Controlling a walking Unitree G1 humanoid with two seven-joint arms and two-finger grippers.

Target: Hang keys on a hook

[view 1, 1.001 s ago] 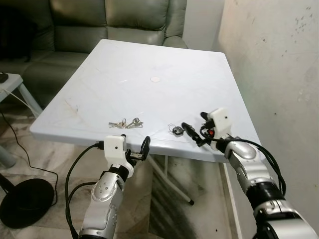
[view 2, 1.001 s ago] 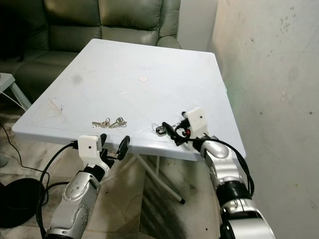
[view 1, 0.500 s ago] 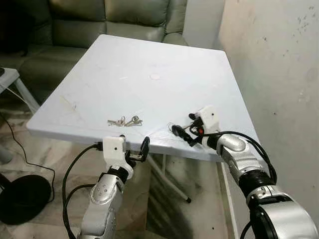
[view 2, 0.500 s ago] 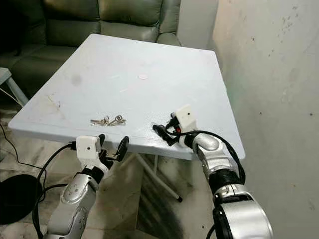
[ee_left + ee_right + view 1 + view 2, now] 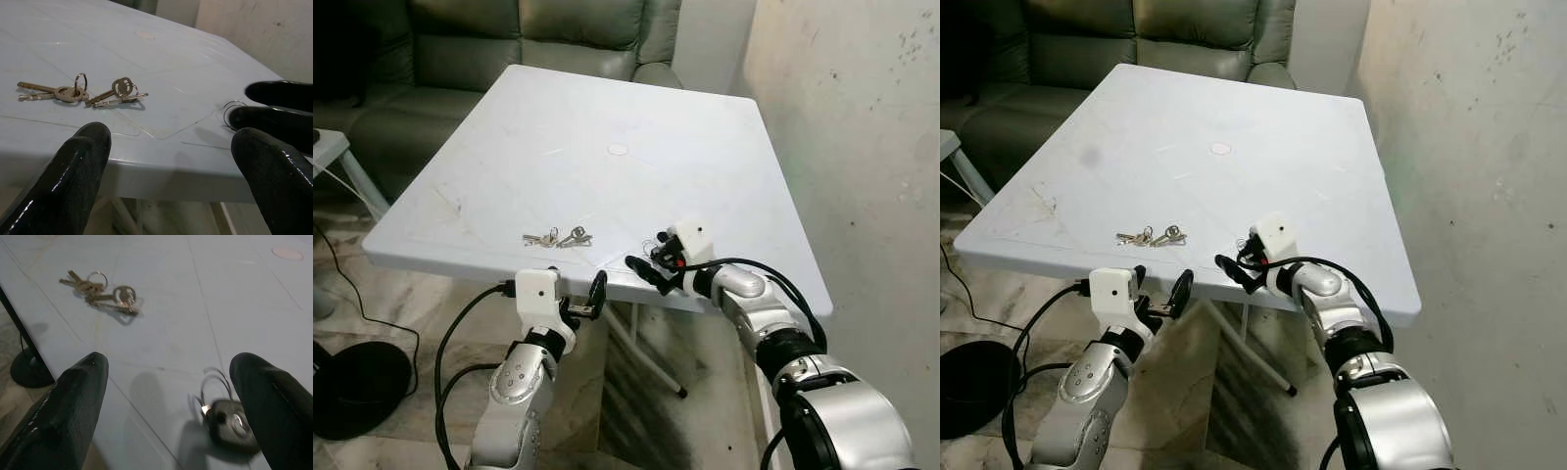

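The black key fob (image 5: 230, 423) is seen on the white counter (image 5: 607, 117) near its front edge, just ahead of the right gripper (image 5: 646, 269), whose fingers are spread; the left gripper (image 5: 578, 294), also spread, hangs farther off in front of the edge.

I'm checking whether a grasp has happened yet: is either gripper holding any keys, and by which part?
Nothing is held. The right gripper is open over the table, its fingers either side of the black key fob without closing. The left gripper is open in front of the table edge, facing the brass keys.
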